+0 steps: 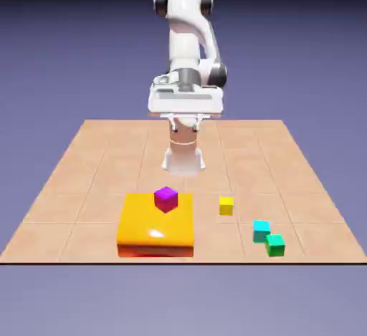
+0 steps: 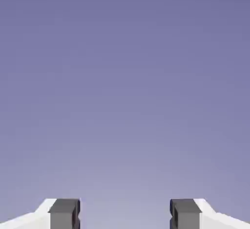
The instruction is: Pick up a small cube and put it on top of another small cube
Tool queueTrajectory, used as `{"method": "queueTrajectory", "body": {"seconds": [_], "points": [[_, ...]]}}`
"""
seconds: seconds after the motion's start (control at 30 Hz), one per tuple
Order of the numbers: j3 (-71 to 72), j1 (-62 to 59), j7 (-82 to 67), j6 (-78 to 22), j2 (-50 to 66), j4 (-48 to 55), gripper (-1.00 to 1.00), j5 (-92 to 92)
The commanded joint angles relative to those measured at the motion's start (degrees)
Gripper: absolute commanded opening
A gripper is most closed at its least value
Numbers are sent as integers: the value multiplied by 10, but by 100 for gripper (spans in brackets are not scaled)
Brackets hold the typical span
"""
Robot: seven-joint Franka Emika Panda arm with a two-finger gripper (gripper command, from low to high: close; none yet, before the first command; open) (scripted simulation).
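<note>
Cubes number four, block one; one end effector, wide open, holds nothing.

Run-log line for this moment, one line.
gripper: open, holding nothing | yellow cube: on table | magenta cube: on orange block | cyan, green cubes: side by side | stack: not made
</note>
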Motion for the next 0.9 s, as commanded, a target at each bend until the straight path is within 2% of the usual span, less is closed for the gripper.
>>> {"method": "queueTrajectory", "body": {"seconds": [0.0,0.63,0.87], "points": [[0,12,-25,-4,15,-3,0,-2],[7,234,-498,-84,296,-57,0,-35],[-21,252,-471,18,420,-33,0,-69]]}}
